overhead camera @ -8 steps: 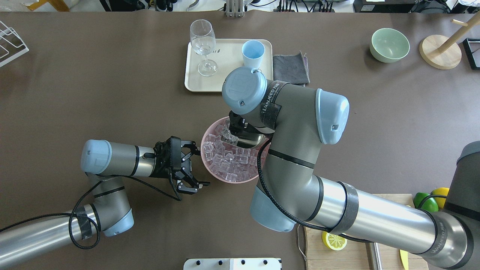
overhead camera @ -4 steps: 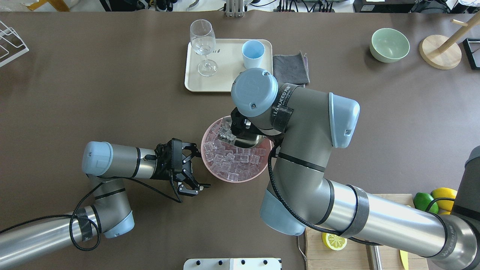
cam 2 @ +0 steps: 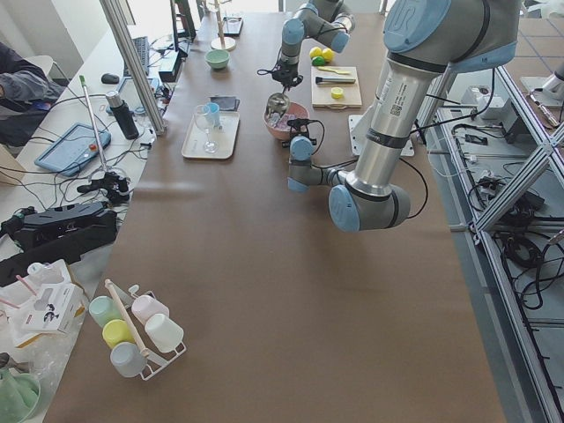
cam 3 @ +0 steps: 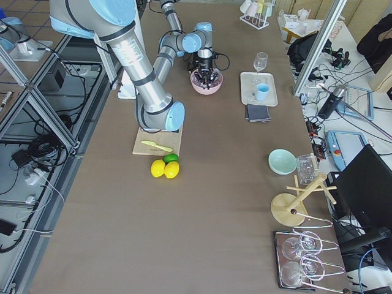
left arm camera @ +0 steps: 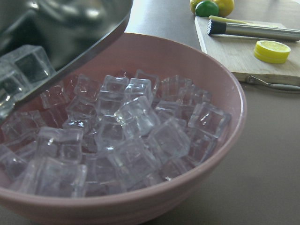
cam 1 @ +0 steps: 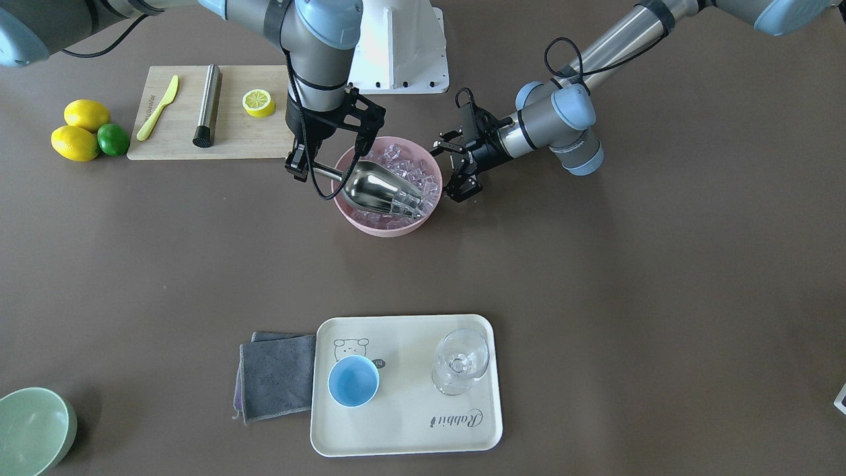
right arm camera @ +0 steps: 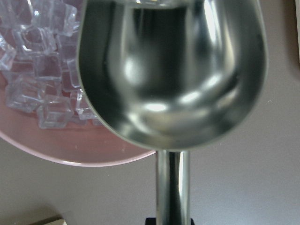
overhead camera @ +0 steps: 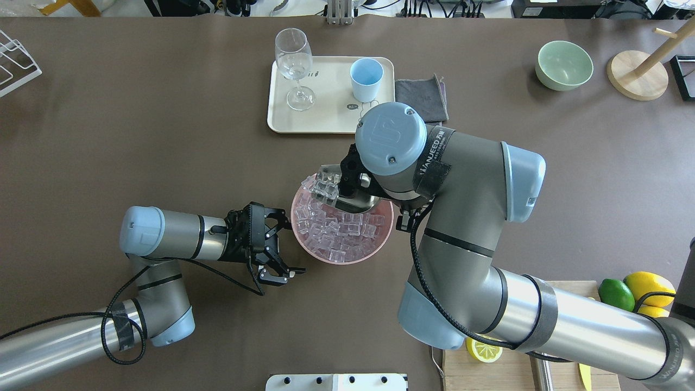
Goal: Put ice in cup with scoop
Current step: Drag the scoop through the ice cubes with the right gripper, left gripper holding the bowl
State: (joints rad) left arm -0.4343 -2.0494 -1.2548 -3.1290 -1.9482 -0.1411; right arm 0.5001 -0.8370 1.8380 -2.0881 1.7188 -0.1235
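My right gripper is shut on the handle of the steel scoop, seen from behind in the right wrist view. The scoop is tilted over the pink bowl of ice and carries several cubes at its front lip. My left gripper is open and empty next to the bowl's left rim. Its wrist view looks into the bowl at the ice and the scoop's edge. The light-blue cup stands empty on the cream tray beyond the bowl.
A clear stemmed glass shares the tray. A grey cloth lies right of it and a pale green bowl stands farther right. The cutting board holds a half lemon, a steel cylinder and a yellow knife, with lemons and a lime beside it.
The right gripper has tilted almost in place and lifted the scoop's front end out of the ice with several cubes on it. The left gripper has barely moved.
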